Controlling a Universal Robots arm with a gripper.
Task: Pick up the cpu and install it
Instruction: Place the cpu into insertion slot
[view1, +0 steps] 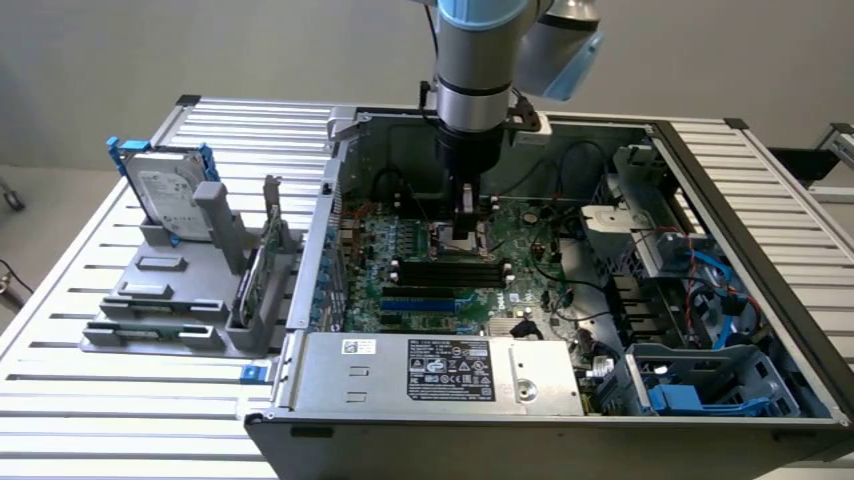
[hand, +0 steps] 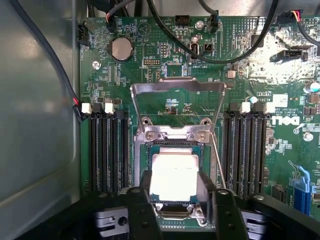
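The cpu (hand: 174, 175), a small square chip with a plain silver top, lies flat in the motherboard socket (hand: 175, 136). The socket's metal load plate (hand: 177, 86) is swung up and open behind it. My gripper (hand: 175, 182) reaches straight down into the computer case (view1: 300, 300). Its two black fingers (hand: 144, 192) stand open at opposite edges of the cpu. In the exterior view my gripper (view1: 465, 228) stands over the middle of the green motherboard (view1: 441, 270) and covers the cpu.
Black memory slots (hand: 106, 150) flank the socket on both sides. Black cables (hand: 165, 30) cross the board beyond the load plate. A power supply (view1: 441, 370) fills the case front. At the exterior view's left, a hard drive (view1: 170, 190) stands in a grey rack (view1: 160, 300).
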